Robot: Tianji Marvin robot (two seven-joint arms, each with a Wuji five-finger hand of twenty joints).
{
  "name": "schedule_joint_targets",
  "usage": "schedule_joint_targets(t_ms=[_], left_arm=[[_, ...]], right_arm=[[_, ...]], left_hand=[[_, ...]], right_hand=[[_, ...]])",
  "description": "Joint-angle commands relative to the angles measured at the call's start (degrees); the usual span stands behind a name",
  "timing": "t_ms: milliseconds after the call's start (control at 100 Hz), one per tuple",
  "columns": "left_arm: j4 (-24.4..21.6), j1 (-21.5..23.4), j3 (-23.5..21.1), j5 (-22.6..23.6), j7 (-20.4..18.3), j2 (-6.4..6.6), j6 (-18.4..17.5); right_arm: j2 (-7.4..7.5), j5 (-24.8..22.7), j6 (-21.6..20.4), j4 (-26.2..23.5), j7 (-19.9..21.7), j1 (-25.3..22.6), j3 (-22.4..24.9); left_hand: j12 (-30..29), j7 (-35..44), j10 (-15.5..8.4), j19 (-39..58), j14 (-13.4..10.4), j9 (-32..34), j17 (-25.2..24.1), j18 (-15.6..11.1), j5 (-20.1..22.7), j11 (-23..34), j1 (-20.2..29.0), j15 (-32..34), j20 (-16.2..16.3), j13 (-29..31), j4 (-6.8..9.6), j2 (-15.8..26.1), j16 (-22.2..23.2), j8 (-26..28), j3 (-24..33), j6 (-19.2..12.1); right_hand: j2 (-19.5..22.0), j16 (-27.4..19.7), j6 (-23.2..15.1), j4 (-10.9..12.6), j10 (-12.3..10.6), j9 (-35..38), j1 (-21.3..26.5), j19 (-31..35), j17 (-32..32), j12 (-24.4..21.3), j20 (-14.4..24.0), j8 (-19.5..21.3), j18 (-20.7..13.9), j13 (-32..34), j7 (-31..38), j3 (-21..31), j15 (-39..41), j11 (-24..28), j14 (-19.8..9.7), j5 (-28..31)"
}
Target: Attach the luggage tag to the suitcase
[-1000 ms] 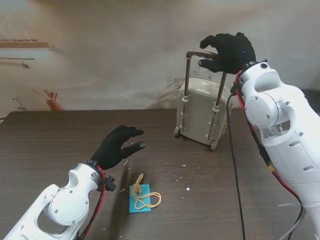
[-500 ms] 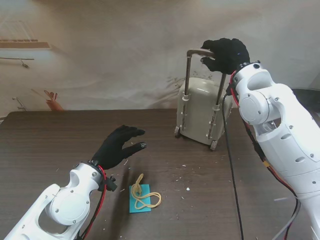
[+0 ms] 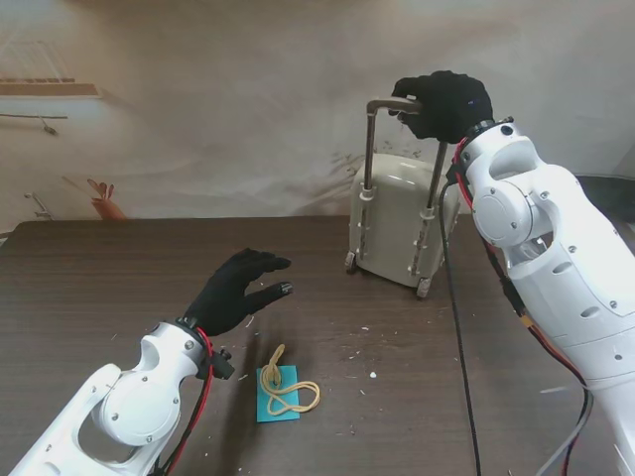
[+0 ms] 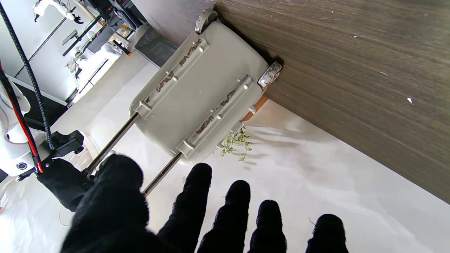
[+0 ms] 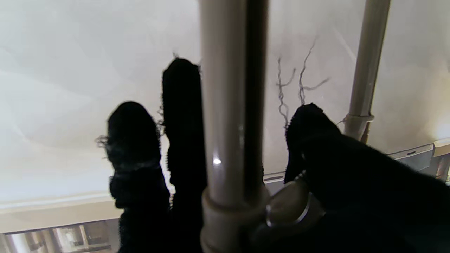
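**Right hand on the handle, tag loose on the table**

Here, from the stand, the suitcase [image 3: 402, 223] stands upright on the far side of the table [image 3: 99, 288], its handle [image 3: 397, 103] drawn out. The right hand [image 3: 444, 104] is curled over the right end of that handle's crossbar. The tag [image 3: 279, 393], a blue card with a tan loop across it, lies flat near me, just right of the left wrist and well apart from the suitcase. The left hand [image 3: 236, 290] hovers over the table with fingers spread, holding nothing.

In the left wrist view, the left hand's fingers [image 4: 230, 218] are apart and bare, with the suitcase [image 4: 200, 95] beyond them and a small green sprig [image 4: 236, 142] beside it.

In the right wrist view, fingers [image 5: 182, 133] lie to one side of a handle [image 5: 230, 123] tube and the thumb to the other, closing around it.
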Motion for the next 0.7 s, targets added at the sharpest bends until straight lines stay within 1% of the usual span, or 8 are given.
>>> schedule_joint_targets(t_ms=[0,120,190,290,340,480,510,690], left_arm=[[-0.29,0.09,0.03,0.21,-0.58,-0.04,-0.17],[-0.43,0.36,-0.12,0.32,-0.37,-0.07,-0.36],[-0.57,0.58,-0.29,0.39,-0.20,-0.09,-0.46],[-0.82,0.94,-0.57,0.46,0.01,-0.12,-0.64],[-0.94,1.09,-0.69,0.50,0.05,-0.12,-0.71],[-1.20,1.41,-0.96,0.46,0.09,-0.13,-0.85],[-1.26,1.47,-1.02,0.46,0.09,-0.13,-0.88],[-1.45,1.75,-1.29,0.41,0.23,-0.15,-1.11]], right_arm=[[-0.18,-0.13,-0.45,-0.10,0.43,1.05,-0.05],[-0.35,0.07,-1.84,0.92,-1.01,1.85,-0.60],[-0.48,0.44,-2.89,1.54,-1.83,2.30,-0.96],[-0.73,1.21,-3.91,2.25,-2.96,2.90,-1.65],[-0.87,1.47,-4.12,2.52,-3.55,3.21,-2.08],[-1.44,2.69,-3.82,3.15,-5.28,4.22,-3.60],[-1.56,2.80,-3.70,3.27,-5.68,4.46,-3.96],[-2.56,4.68,-1.47,3.69,-7.86,5.95,-6.34]], left_hand=[[-0.66,0.51,0.01,-0.83,-0.43,0.79,-0.05,-3.83,1.05,-0.59,1.32,0.33,-0.07,-1.19,-0.81,1.41,1.88,0.06,-0.93,-3.03],[-0.65,0.97,0.03,-0.81,-0.34,0.94,-0.04,-3.76,0.87,-0.56,1.46,0.40,-0.07,-1.20,-0.89,1.52,1.87,0.14,-0.97,-3.27],[-0.65,1.23,-0.10,-0.81,-0.35,0.94,-0.07,-3.68,0.84,-0.57,1.65,0.42,-0.07,-1.22,-0.94,1.50,1.85,0.16,-0.98,-3.55],[-0.64,1.59,-0.13,-0.81,-0.27,1.02,-0.10,-3.62,0.92,-0.55,1.83,0.47,-0.07,-1.17,-1.01,1.51,1.84,0.22,-1.00,-4.06],[-0.65,1.63,-0.07,-0.80,-0.22,0.99,-0.10,-3.59,0.71,-0.56,1.77,0.47,-0.07,-1.21,-1.05,1.57,1.83,0.19,-1.06,-3.69],[-0.66,1.73,-0.10,-0.78,-0.08,0.94,-0.10,-3.62,0.65,-0.59,1.74,0.42,-0.05,-1.26,-1.08,1.58,1.79,0.08,-1.09,-3.53],[-0.65,1.70,-0.11,-0.77,-0.06,0.94,-0.09,-3.62,0.59,-0.58,1.74,0.40,-0.05,-1.29,-1.08,1.59,1.78,0.05,-1.09,-3.33],[-0.65,1.46,-0.01,-0.78,0.00,0.91,-0.11,-3.59,0.53,-0.59,1.55,0.34,-0.05,-1.29,-1.07,1.61,1.76,-0.19,-1.12,-2.77]], right_hand=[[1.08,2.04,-6.08,-0.43,-1.22,0.98,4.79,4.69,4.65,1.22,0.99,1.84,2.42,2.23,-1.40,4.21,7.53,1.97,-0.86,3.11],[-0.92,3.93,-7.45,-0.54,-1.55,1.77,6.87,11.10,12.28,1.41,0.96,3.19,2.50,2.45,-2.83,5.55,20.62,2.72,-2.94,8.49],[-2.06,5.29,-7.66,-0.55,-1.60,2.24,7.71,16.71,14.06,1.84,3.20,4.45,0.59,2.48,-3.18,6.31,26.48,3.42,-3.91,11.56],[-2.72,6.67,-7.47,-0.49,-1.32,2.70,7.98,22.36,15.60,2.81,6.16,6.09,-2.46,2.48,-3.48,6.85,31.61,4.73,-4.61,13.98],[-2.79,7.04,-7.37,-0.50,-1.21,2.71,7.96,23.97,16.00,3.26,6.96,6.70,-3.68,2.49,-3.57,7.08,32.92,5.29,-4.81,14.42],[-3.04,7.10,-6.82,-0.51,-0.95,2.93,7.92,25.67,16.43,3.45,7.72,7.15,-4.57,2.46,-3.36,7.43,33.30,5.60,-4.64,15.35],[-3.19,7.08,-6.75,-0.53,-0.96,3.01,7.82,26.04,16.50,3.44,7.92,7.27,-5.23,2.46,-3.30,7.66,33.31,5.61,-4.64,15.51],[-3.47,7.05,-6.24,-0.60,-0.65,3.36,7.62,26.28,16.54,3.52,8.13,7.27,-5.90,2.45,-3.35,8.21,33.32,5.85,-4.64,15.70]])
